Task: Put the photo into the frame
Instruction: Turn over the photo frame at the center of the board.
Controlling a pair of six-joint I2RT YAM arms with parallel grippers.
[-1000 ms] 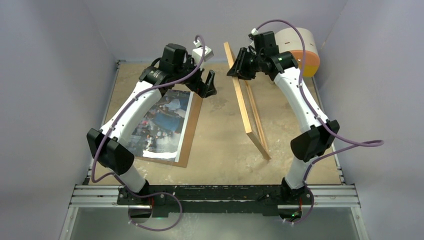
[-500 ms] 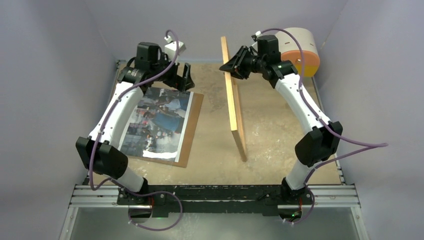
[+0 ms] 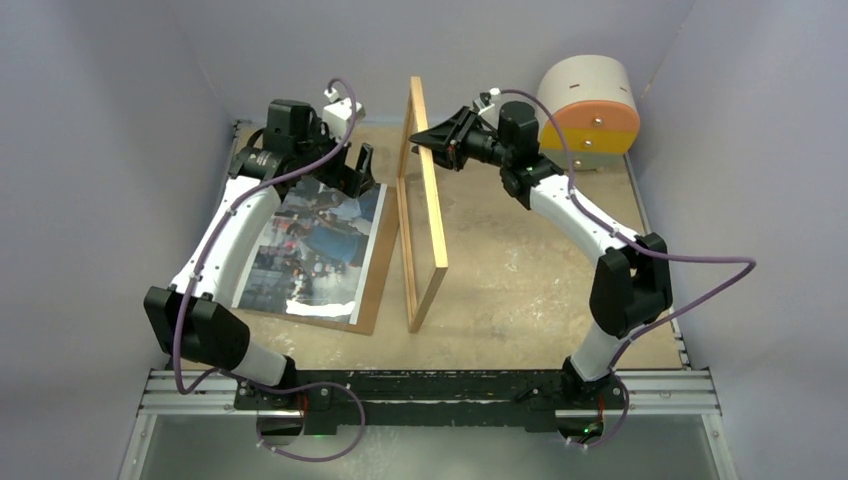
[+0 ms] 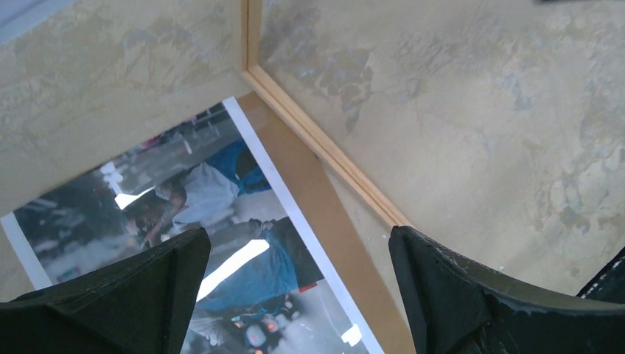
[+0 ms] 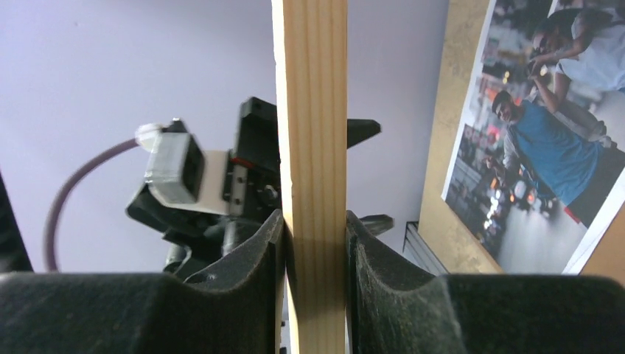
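The photo (image 3: 310, 245) lies face up on a brown backing panel (image 3: 384, 262) at the left of the table. The frame (image 3: 431, 190), of light wood, stands on its long edge just right of the panel, roughly upright. My right gripper (image 3: 421, 138) is shut on the frame's raised top rail. In the right wrist view both pads press the rail (image 5: 313, 110), with the photo (image 5: 545, 133) beyond. My left gripper (image 3: 346, 172) hangs open over the photo's far end. In the left wrist view its gap (image 4: 298, 234) spans the photo's edge (image 4: 221, 221), the panel (image 4: 324, 228) and the frame's lower rail (image 4: 324, 147).
A white, orange and yellow drum (image 3: 590, 100) stands at the back right corner. Lilac walls close in the table (image 3: 530, 270) on three sides. A metal rail (image 3: 430, 385) with the arm bases runs along the near edge.
My right gripper has carried the frame leftward and stood it more upright, next to the panel. My left gripper has drawn back to the left, over the photo's far end, still open.
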